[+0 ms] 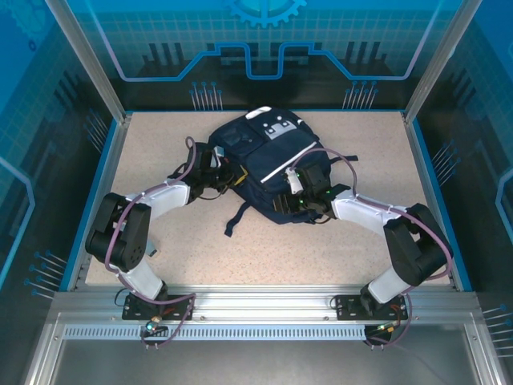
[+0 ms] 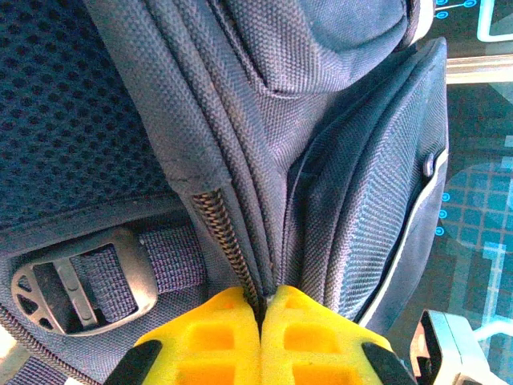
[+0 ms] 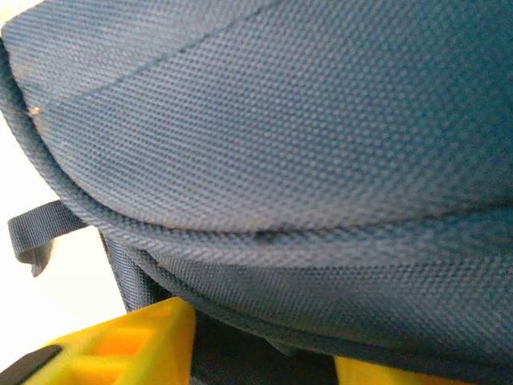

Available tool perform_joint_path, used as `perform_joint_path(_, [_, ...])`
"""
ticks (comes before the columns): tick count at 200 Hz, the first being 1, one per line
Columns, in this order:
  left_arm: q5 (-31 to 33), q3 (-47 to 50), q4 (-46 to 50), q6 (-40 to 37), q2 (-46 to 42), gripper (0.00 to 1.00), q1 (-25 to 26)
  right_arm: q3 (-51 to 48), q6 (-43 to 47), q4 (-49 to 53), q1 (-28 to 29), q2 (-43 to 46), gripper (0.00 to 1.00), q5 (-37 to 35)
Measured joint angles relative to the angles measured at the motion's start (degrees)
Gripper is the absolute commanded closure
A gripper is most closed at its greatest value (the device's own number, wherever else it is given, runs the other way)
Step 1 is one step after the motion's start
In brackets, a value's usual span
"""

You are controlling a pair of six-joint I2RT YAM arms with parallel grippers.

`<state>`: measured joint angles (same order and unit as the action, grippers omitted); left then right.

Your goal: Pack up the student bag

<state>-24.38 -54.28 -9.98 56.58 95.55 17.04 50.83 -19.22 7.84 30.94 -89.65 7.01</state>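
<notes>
The student bag (image 1: 258, 159), a large navy-blue backpack with a white stripe and a pale patch near its top, lies in the middle of the table. At its left side my left gripper (image 1: 230, 175) is shut; in the left wrist view its yellow fingers (image 2: 216, 337) meet tightly on the bag's zipper seam (image 2: 232, 241). My right gripper (image 1: 306, 197) sits at the bag's near right edge. In the right wrist view its yellow fingers (image 3: 136, 341) stand apart with a dark, open gap between them, not yet closed on the bag's fabric (image 3: 272, 241).
A dark strap (image 1: 236, 219) trails from the bag toward the near side. A grey plastic buckle (image 2: 80, 281) lies beside the left fingers. The speckled tabletop (image 1: 353, 249) is bounded by blue rims and glass walls on three sides.
</notes>
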Motion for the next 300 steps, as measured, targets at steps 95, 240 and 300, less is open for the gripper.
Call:
perform_joint_path(95, [0.8, -0.6, 0.8, 0.0, -0.2, 0.92, -0.7, -2.1, -0.3, -3.0, -0.2, 2.3, 1.0, 1.6])
perform_joint_path(240, [1.8, 16.8, -13.9, 8.0, -8.2, 0.65, 3.6, -1.6, -4.2, -4.0, -0.2, 4.9, 0.89, 4.0])
perform_joint_path(300, [2.1, 16.9, -24.6, 13.6, -0.9, 0.73, 6.6, -0.8, -4.8, -4.0, -0.1, 4.9, 0.89, 4.2])
